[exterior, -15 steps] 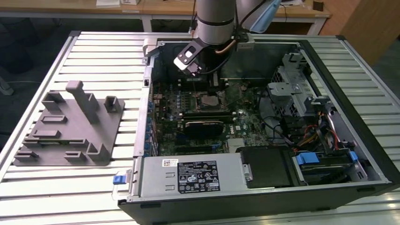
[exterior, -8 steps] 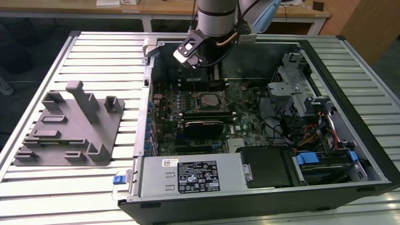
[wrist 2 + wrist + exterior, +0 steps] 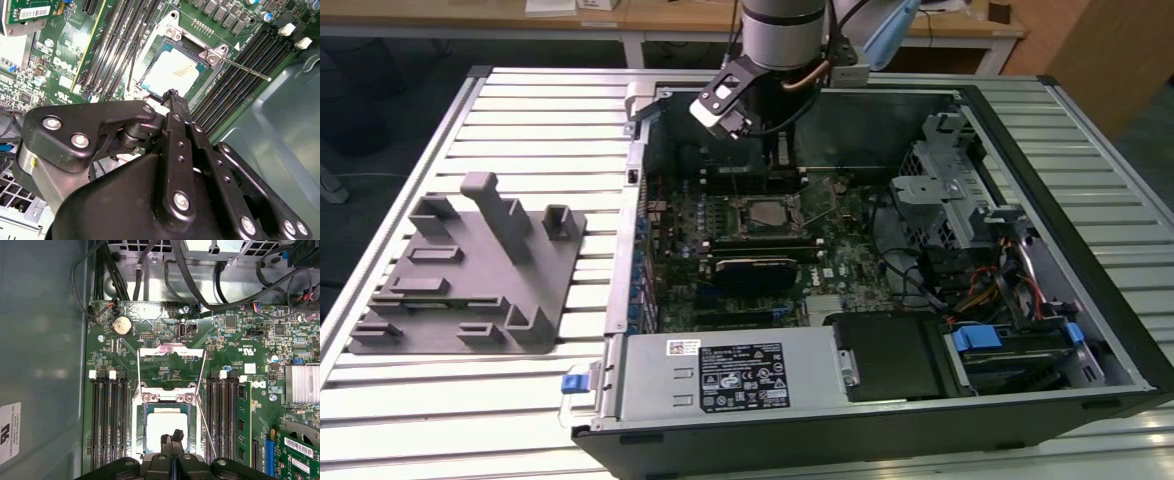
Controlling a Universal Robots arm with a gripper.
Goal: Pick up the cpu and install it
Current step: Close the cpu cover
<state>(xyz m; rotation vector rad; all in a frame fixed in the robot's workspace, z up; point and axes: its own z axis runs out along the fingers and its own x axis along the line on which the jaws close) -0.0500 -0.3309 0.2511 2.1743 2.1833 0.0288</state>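
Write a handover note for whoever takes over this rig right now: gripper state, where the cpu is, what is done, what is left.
Gripper: black fingers shut together, holding nothing, tips just over the chip; whether they touch it cannot be told.
Cpu: the small square silvery-topped cpu lies flat in the green motherboard's socket, seen in both wrist views.
Done: cpu placed in the socket.
Left: the silvery metal load plate stands flipped open and the thin metal lever is not latched.
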